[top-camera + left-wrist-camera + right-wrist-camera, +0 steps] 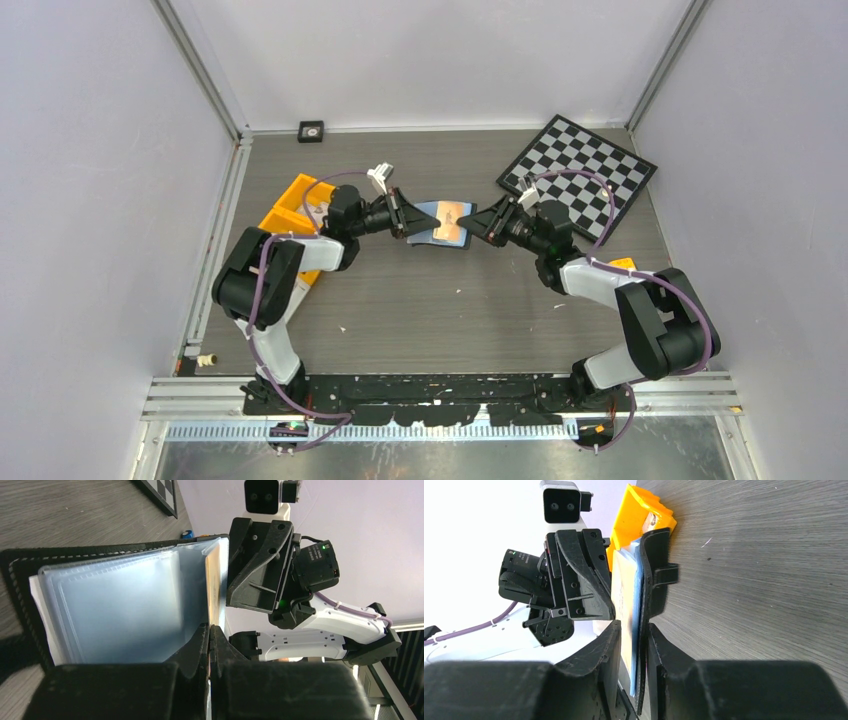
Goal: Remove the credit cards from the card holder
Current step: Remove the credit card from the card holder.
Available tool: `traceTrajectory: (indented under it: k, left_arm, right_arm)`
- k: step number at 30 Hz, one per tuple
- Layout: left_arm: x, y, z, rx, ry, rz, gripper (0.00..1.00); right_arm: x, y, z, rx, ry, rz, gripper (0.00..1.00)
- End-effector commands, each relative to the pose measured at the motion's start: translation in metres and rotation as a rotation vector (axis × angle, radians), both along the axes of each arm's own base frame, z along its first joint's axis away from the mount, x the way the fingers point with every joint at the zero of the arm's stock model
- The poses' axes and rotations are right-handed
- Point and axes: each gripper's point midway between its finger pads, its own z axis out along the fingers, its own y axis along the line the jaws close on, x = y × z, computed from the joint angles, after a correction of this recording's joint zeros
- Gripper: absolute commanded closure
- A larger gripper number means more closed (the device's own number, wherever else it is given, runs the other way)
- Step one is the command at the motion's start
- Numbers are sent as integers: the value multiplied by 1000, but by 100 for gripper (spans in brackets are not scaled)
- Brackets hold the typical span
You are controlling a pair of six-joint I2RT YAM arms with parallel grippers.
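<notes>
Black outside and grey-blue inside, the card holder (432,215) is held open between your two grippers above the middle of the table (430,310), showing an orange card (452,218) in its sleeves. Your left gripper (412,217) is pinching that card, fingers nearly together. Your right gripper (478,222) is clamping the holder's edge. An orange bin (300,195) is sitting behind your left arm.
</notes>
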Motion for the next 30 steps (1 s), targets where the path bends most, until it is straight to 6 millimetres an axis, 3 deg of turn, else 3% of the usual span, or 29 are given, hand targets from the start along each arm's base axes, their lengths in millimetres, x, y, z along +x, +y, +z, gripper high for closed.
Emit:
traceTrajectory:
  k: [1, 6, 11, 17, 30]
  left_arm:
    - [6, 8, 21, -44, -74, 33, 100]
    - [10, 13, 17, -52, -50, 53, 100]
    - [12, 17, 15, -53, -37, 68, 100]
    - [17, 26, 13, -65, -23, 101, 100]
    - [14, 18, 12, -76, -19, 64, 100]
  right_arm:
    - [4, 1, 20, 33, -67, -4, 73]
    - [5, 0, 20, 40, -61, -8, 99]
    - [7, -3, 19, 39, -57, -27, 100]
    - [13, -27, 12, 22, -27, -129, 100]
    - [11, -13, 20, 109, -38, -40, 99]
